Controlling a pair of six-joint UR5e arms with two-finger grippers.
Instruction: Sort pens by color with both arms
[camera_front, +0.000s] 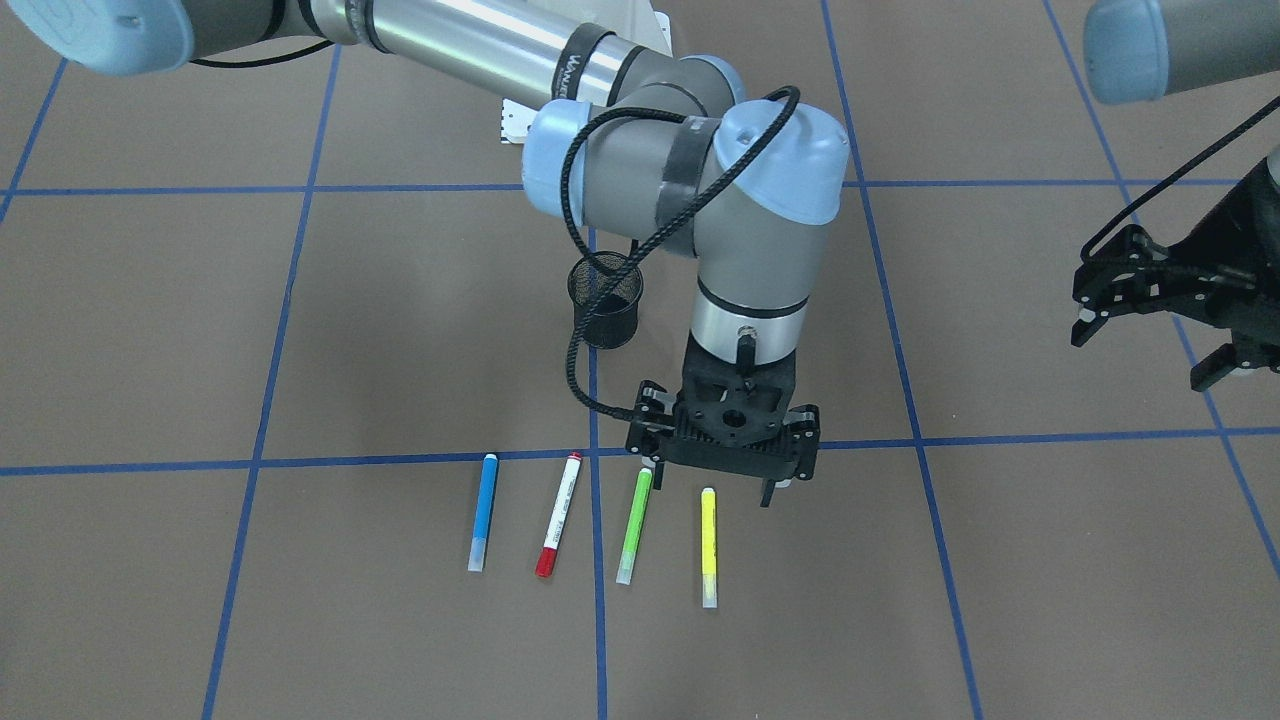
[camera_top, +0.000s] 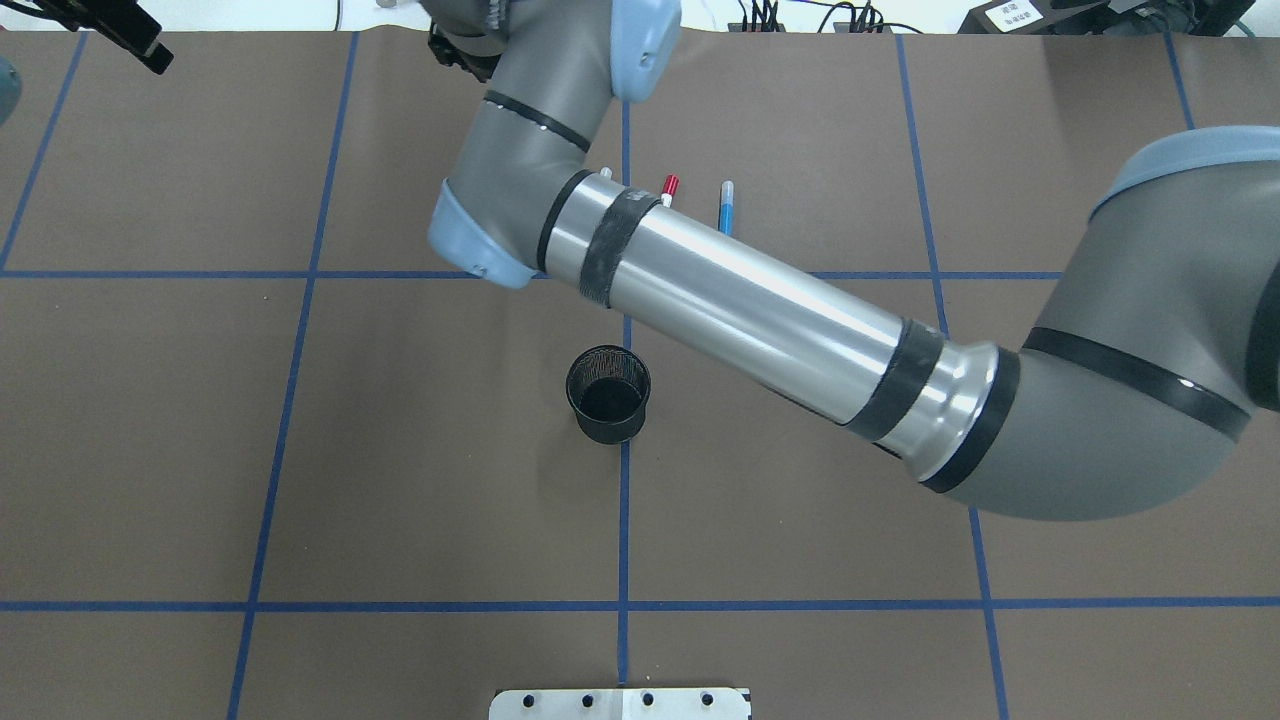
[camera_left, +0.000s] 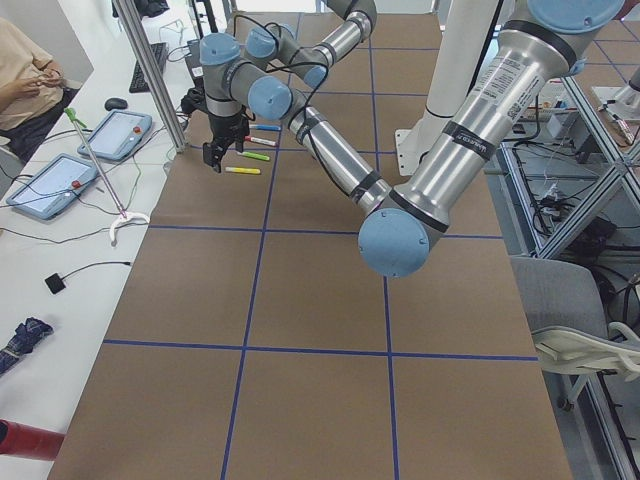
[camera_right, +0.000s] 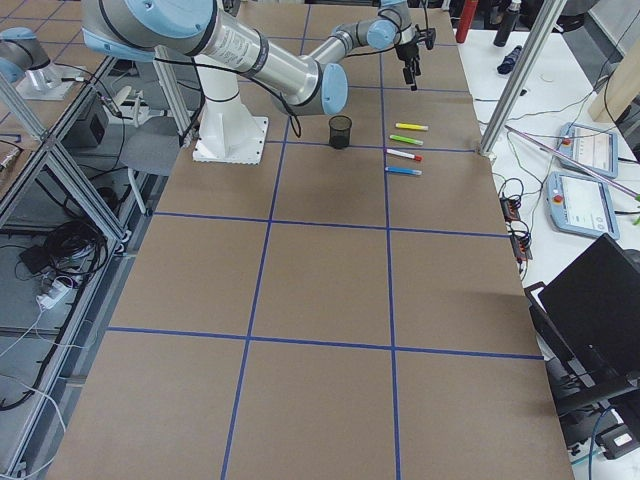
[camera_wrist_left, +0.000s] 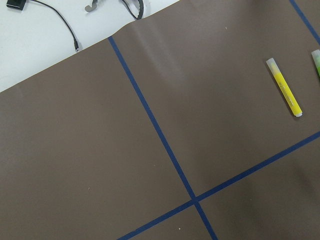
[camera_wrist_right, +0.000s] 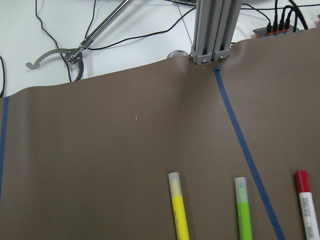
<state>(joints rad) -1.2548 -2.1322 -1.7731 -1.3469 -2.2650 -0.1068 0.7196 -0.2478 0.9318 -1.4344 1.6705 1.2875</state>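
Because the yellow pen (camera_front: 708, 548), flat on the surface (camera_front: 300, 350) at the green pen's (camera_front: 634, 527) 3 o'clock in the front view, looks light, stiff and slick, the right end effector (camera_front: 710, 482), spread empty above its tip, should pinch mid-barrel.

Shown were four pens (blue pen (camera_front: 483, 512), red-capped pen (camera_front: 559, 515), green pen (camera_front: 634, 527), yellow pen (camera_front: 708, 547)), one mesh cup (camera_front: 606, 300), two arms (camera_front: 750, 240).
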